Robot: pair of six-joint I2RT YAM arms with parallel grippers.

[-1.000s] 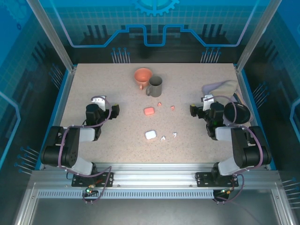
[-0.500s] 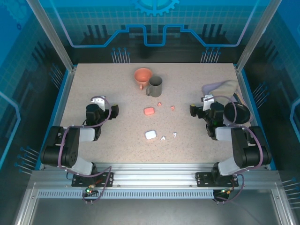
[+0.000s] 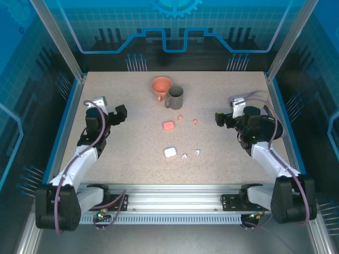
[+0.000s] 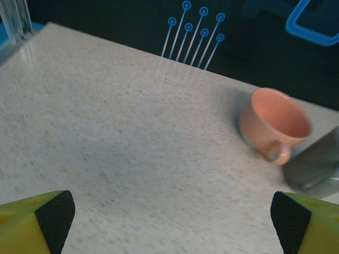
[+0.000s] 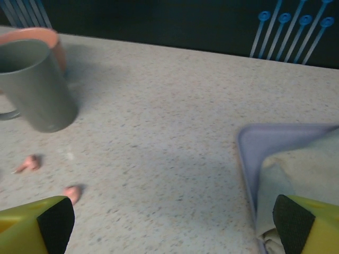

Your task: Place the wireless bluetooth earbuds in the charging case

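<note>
Both are standing wide open and empty, the left gripper (image 3: 112, 108) and right gripper (image 3: 228, 110), well apart from the earbuds (image 3: 195, 121) lying near the pink case (image 3: 168, 125) and white case (image 3: 170, 152). Reaching is the step in hand; the next move is asking for a fine pinch, with the lids perhaps shut.

From above, the earbuds (image 3: 184, 156) are too small for me to resolve their shape. On my left wrist camera the grey mug (image 4: 317, 168) is blurred and cut by the right edge.
</note>
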